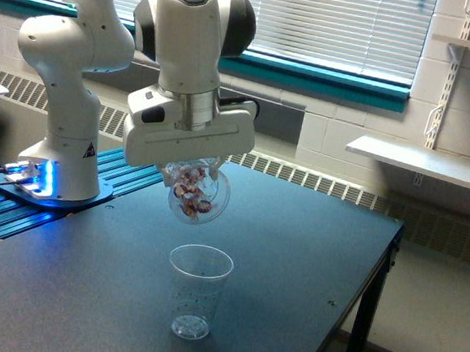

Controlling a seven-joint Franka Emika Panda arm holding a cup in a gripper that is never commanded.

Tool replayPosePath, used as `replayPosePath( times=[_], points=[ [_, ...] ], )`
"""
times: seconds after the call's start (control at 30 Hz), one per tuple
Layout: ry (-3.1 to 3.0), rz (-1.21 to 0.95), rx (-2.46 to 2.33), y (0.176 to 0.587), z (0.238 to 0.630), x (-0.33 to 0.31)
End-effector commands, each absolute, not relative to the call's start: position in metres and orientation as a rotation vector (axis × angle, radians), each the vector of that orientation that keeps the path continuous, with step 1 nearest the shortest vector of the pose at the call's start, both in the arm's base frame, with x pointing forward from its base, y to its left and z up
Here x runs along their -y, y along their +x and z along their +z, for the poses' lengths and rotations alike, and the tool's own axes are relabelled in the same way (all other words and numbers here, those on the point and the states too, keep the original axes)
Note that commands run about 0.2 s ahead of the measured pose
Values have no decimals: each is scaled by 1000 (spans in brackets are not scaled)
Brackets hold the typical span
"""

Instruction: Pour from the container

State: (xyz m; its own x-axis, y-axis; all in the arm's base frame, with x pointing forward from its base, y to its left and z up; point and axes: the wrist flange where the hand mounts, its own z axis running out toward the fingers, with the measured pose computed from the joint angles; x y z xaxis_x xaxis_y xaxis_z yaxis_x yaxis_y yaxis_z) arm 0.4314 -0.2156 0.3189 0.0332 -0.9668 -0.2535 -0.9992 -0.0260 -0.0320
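The container (200, 193), a wide clear plastic cup, hangs tipped on its side under my gripper (191, 169), which is shut on it. Its round open mouth faces the camera and small pinkish-brown pieces lie inside it. It hovers above and slightly to the exterior view's left of a slimmer clear cup (196, 290) speckled with dark dots, which stands upright and open on the dark table (293, 259). The fingers themselves are hidden behind the white hand body.
The arm's white base (58, 164) stands at the exterior view's left on a blue-lit ridged plate. The table's right edge (372, 277) drops off to the floor. A wall shelf (427, 164) and a window with blinds lie behind.
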Motion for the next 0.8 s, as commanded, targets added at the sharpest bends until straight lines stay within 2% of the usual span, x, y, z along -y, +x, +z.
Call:
replayPosePath(
  times=[0.03, 0.8],
  points=[
    [-2069, 250, -2053, 438, 319, 216],
    [-1993, 261, -2072, 438, 317, 217]
  ],
)
